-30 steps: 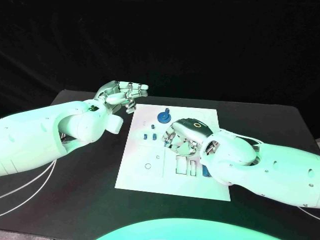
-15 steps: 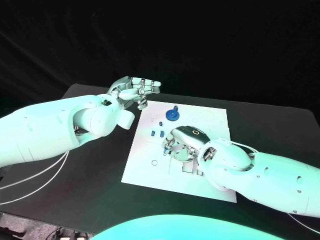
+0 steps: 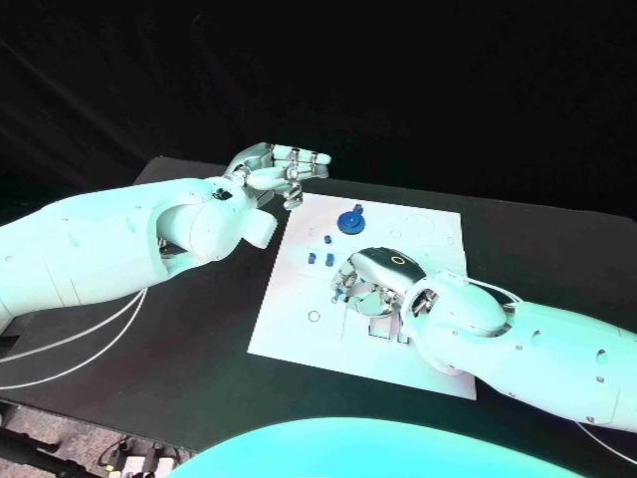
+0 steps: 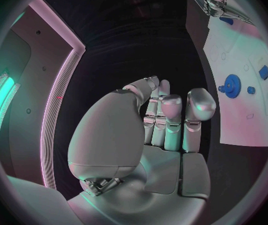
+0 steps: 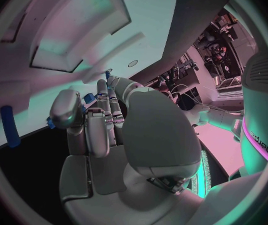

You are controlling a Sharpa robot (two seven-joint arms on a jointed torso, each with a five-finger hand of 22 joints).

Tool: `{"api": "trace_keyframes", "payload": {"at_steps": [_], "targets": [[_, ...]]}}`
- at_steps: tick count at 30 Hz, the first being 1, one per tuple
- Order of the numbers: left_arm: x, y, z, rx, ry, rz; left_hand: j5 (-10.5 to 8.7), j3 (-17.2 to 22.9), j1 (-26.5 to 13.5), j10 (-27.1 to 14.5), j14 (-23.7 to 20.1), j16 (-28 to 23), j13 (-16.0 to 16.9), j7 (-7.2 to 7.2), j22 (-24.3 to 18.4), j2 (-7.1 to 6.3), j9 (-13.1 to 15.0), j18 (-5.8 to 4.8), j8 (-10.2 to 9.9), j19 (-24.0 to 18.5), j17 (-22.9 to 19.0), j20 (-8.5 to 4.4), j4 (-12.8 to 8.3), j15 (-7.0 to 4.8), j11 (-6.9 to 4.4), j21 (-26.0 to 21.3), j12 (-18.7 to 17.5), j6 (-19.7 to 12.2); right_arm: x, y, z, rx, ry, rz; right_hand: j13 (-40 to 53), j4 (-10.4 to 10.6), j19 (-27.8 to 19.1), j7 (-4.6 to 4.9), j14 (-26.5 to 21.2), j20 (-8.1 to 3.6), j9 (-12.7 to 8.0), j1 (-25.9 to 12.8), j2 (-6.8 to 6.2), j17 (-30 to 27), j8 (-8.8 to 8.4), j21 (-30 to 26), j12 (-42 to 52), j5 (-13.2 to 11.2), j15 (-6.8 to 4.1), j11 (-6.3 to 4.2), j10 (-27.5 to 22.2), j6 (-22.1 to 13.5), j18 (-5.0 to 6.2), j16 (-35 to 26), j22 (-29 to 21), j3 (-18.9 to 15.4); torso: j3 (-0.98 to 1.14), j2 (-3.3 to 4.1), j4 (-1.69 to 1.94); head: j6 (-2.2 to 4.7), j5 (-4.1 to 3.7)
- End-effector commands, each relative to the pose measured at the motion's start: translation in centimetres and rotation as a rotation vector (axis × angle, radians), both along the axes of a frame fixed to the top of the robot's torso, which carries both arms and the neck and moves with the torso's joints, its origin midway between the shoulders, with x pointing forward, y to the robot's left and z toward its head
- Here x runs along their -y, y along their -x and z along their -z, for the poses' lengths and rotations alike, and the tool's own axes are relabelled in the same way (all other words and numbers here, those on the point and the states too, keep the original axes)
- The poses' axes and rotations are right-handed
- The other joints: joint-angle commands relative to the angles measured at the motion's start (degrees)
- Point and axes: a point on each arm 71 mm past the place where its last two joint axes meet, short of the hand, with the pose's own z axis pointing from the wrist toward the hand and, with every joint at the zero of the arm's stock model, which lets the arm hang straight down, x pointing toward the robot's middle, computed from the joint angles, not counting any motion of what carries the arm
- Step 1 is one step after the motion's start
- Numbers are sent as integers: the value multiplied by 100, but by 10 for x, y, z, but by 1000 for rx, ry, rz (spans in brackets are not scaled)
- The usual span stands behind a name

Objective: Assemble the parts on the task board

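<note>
board [image 3: 302,319] mid-table | gear [image 3: 351,221] + small blue bits [image 3: 318,258] on it, most slots look unfilled | L hand [image 3: 280,171] curled, empty, off board edge | R hand [image 3: 372,284] on board, pinching small blue part [image 5: 88,98]

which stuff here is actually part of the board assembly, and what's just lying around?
Part of the job:
- task board
- blue gear standing on the board
- small blue parts beside it
- blue part pinched in the right robot hand
- left robot hand, raised off the board's far corner, holding nothing

Just lying about:
- white cables on the black table
</note>
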Motion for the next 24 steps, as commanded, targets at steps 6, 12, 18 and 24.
{"api": "trace_keyframes", "payload": {"at_steps": [6,12,18,24], "targets": [[1,-1,-1,6,0,17,17,-33,31,-27,-3,-3,8,-13,-2,-1,-8,101,18,13,-15,5,-26,26,-13,15,40,-17,-1,1,4,-18,41,-24,6,-41,21,2,351,13,3,-75,4,279,21,-12,-33,26,-38,17,40,31,-98,27,8,6,1,0,1,-11,32],[1,-1,-1,6,-1,17,17,-33,31,-27,-3,-3,8,-13,-2,-1,-8,101,18,13,-15,5,-26,26,-13,15,40,-17,-2,1,4,-17,41,-24,6,-41,22,2,351,13,3,-78,4,281,21,-8,-33,27,-38,17,41,31,-99,29,10,5,2,0,1,-11,39],[1,-1,0,4,-1,17,17,-33,31,-27,-3,-3,8,-13,-2,-1,-8,101,18,13,-15,5,-26,26,-13,15,40,-17,-3,0,5,-13,46,-20,6,-42,24,2,352,13,4,-80,5,284,21,-4,-33,29,-38,18,42,32,-100,31,13,4,1,2,2,-11,47],[1,-1,0,3,-2,18,16,-33,37,-29,-5,-4,10,-14,-3,-1,-8,102,20,13,-18,6,-31,26,-14,14,43,-17,-5,1,5,-18,54,-27,6,-44,29,2,354,14,5,-84,8,293,22,8,-33,32,-37,17,44,35,-103,38,21,4,1,-1,3,-28,72]]}}
